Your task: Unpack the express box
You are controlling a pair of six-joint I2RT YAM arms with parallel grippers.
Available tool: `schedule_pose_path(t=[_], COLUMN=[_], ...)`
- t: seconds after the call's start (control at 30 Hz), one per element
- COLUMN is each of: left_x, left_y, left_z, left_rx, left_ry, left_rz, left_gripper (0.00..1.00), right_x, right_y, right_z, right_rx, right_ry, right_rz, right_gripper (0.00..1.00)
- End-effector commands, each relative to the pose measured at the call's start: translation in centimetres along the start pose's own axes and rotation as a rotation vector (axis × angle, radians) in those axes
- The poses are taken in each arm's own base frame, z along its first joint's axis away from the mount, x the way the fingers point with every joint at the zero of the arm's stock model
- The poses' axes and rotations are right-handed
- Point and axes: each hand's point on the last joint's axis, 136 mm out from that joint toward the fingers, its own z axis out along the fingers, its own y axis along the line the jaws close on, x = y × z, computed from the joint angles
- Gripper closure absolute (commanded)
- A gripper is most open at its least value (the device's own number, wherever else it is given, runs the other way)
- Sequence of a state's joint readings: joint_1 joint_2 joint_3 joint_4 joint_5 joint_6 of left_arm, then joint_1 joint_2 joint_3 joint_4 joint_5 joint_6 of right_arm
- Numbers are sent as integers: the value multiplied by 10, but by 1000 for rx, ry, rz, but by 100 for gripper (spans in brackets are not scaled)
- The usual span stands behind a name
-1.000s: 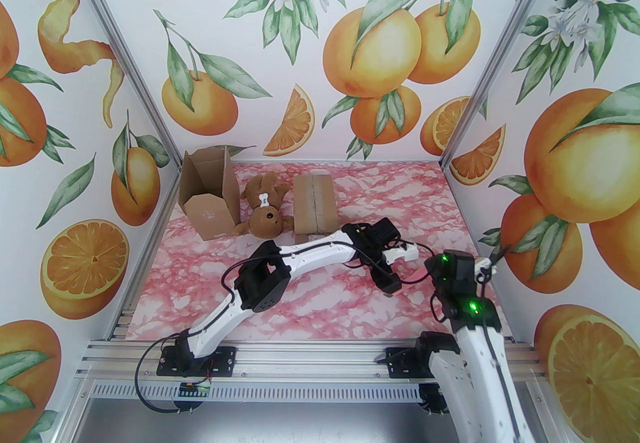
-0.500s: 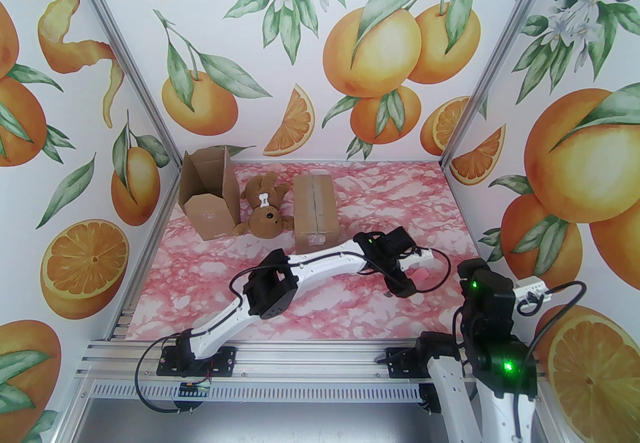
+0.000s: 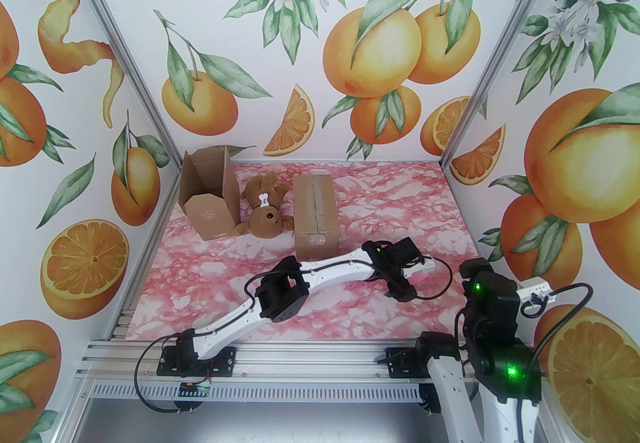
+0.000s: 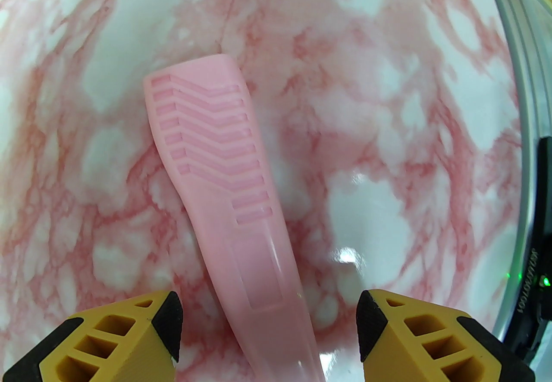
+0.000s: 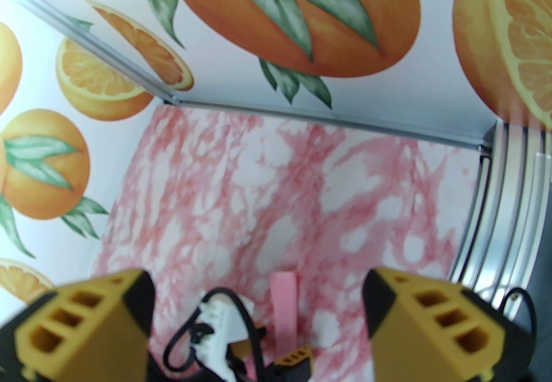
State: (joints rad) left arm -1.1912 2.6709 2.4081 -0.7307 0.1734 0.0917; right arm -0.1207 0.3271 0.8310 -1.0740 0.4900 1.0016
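The express box (image 3: 315, 218), a sealed brown carton with tape along its top, stands at the back middle of the table. A pink plastic cutter (image 4: 228, 199) lies flat on the pink marble table (image 4: 388, 91). My left gripper (image 4: 269, 320) hangs low over it, open, and the handle runs between the yellow fingers (image 4: 129, 328) with a gap on each side. From above, the left gripper (image 3: 404, 290) reaches far to the right, in front of the box. My right gripper (image 5: 258, 307) is open and holds nothing, drawn back at the near right, looking down at the cutter (image 5: 284, 302).
An opened cardboard box (image 3: 207, 198) stands at the back left with a brown teddy bear (image 3: 265, 213) lying beside it. Orange-patterned walls close in the table on three sides. The aluminium rail (image 3: 300, 356) carrying the arm bases runs along the near edge.
My right arm has pulled back from the left gripper to the near right, its jaws opening wider. The left gripper has slid right and nearer, down over the pink cutter.
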Motion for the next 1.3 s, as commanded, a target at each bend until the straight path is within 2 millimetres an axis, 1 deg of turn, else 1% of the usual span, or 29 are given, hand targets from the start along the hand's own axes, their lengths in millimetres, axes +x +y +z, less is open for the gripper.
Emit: schedule_pose_path(t=[0.0,0.07,0.1,0.27,0.43,0.47,0.5,0.63,0.8,0.93,1.0,1.07,1.2,1.23,1.27], left_x=[22,24,32,51,67,70,73,81,69,61,58,53,41,38,35], left_y=[4,1,0,6,2,-1,4,6,10,13,16,21,34,39,41], left_z=[20,23,29,38,43,45,46,48,36,25,18,9,-12,-18,-25], left_rx=[-18,-20,-49,-135,-179,-175,-203,-220,-201,-149,-124,-90,0,24,54], left_ry=[69,80,108,180,247,256,268,298,272,246,236,216,139,117,97], left_rz=[10,27,68,146,206,216,223,228,207,175,162,135,41,17,0], left_gripper=[33,34,35,38,38,38,38,44,54,60,62,63,66,66,67], right_x=[6,6,5,5,10,11,12,13,18,29,35,39,43,43,43], right_y=[1,2,2,4,5,5,5,5,2,-1,-3,-9,-29,-26,-28], right_z=[4,5,4,5,7,8,8,7,8,10,11,11,8,6,4], right_rx=[-1,-2,-2,-4,-7,-8,-7,-13,-23,-40,-50,-48,-7,-31,-30], right_ry=[21,26,23,27,50,54,56,59,69,99,116,119,109,106,107], right_rz=[-14,-19,-27,-35,-38,-41,-43,-47,-49,-49,-57,-63,-51,-49,-35], right_gripper=[15,15,15,15,15,15,15,15,15,15,15,15,16,16,17])
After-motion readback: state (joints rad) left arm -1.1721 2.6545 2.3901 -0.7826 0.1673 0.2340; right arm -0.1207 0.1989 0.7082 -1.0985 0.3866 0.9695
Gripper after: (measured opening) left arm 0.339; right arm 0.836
